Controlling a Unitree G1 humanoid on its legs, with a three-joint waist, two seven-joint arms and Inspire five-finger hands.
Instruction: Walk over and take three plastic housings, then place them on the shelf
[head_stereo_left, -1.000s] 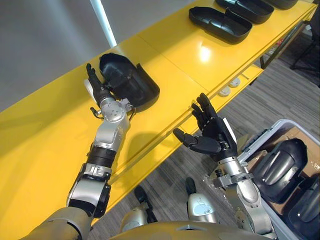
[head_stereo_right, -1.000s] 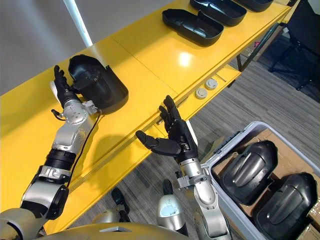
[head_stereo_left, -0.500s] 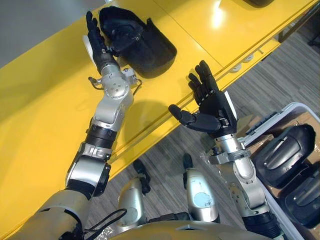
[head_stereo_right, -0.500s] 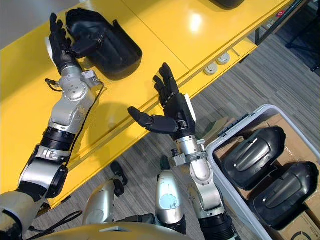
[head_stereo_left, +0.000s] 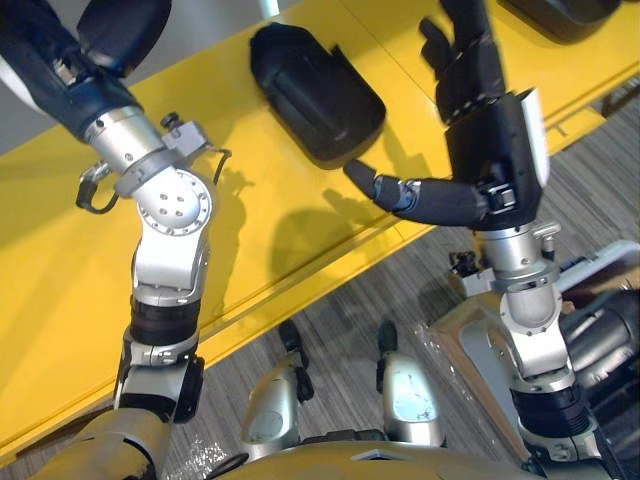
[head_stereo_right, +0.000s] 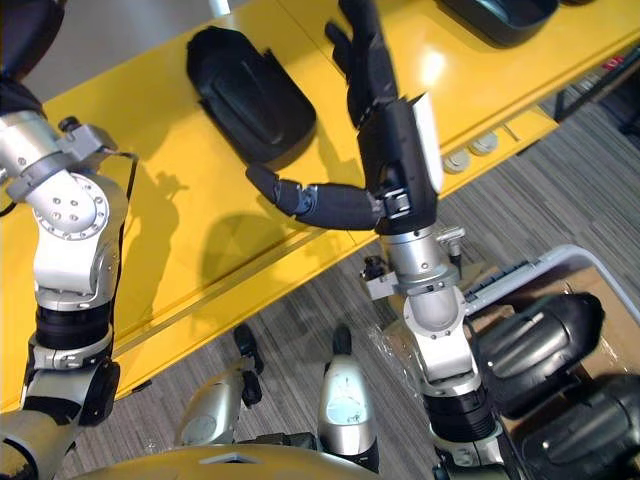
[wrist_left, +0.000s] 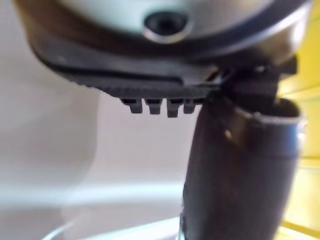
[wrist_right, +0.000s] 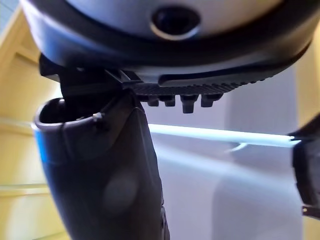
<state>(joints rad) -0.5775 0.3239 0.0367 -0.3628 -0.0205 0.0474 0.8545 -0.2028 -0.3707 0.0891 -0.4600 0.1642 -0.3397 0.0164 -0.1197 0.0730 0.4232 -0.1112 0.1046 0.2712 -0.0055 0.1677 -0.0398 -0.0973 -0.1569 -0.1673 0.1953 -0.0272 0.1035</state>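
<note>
Housing (head_stereo_left: 315, 95) of black plastic lies on the yellow shelf (head_stereo_left: 60, 250) at the upper centre of the frame, apart from both my hands. I hold my right hand (head_stereo_left: 488, 110) raised to the right of it, fingers straight, thumb stretched sideways, grasping nothing. My left hand (head_stereo_left: 42, 52) sits at the upper left corner, released too. More housings (head_stereo_right: 535, 340) lie in the grey bin (head_stereo_right: 530, 268) at lower right.
</note>
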